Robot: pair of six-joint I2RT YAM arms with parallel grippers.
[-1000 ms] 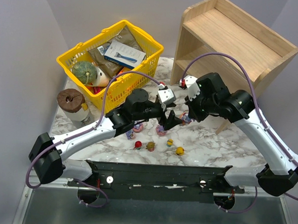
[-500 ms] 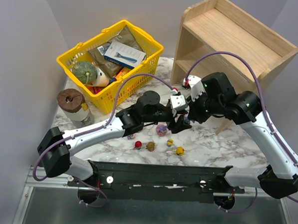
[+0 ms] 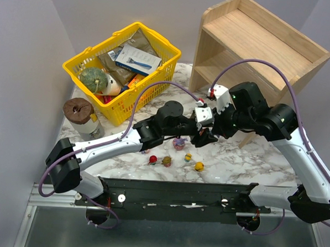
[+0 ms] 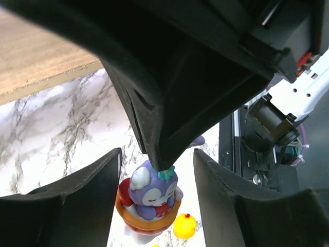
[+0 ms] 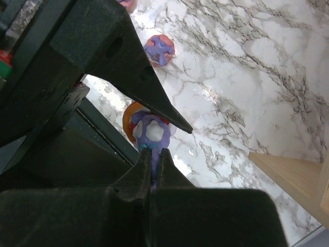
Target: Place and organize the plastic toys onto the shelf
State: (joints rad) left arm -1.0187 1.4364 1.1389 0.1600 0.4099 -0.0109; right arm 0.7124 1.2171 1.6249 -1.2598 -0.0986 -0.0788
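Note:
A purple long-eared figurine in an orange ring (image 5: 151, 131) hangs by one ear from my right gripper (image 5: 152, 154), which is shut on it. My left gripper (image 4: 157, 157) is open, a finger on each side of that same toy (image 4: 151, 198), with a clear gap on the right side. In the top view both grippers meet over the marble in front of the shelf (image 3: 258, 40) and hide the held toy. On the table lie another purple-pink toy (image 3: 179, 142), a red one (image 3: 152, 159), an olive-brown one (image 3: 166, 160) and two yellow ones (image 3: 199, 166).
A yellow basket (image 3: 121, 60) of packets with a green-grey gourd (image 3: 94, 78) stands at the back left. A brown-lidded jar (image 3: 80, 111) sits beside it. The black mounting rail (image 3: 178, 190) runs along the near edge.
My left arm has reached right until its fingers flank the hanging figurine, and they have narrowed. My right arm has shifted slightly right, still gripping the toy.

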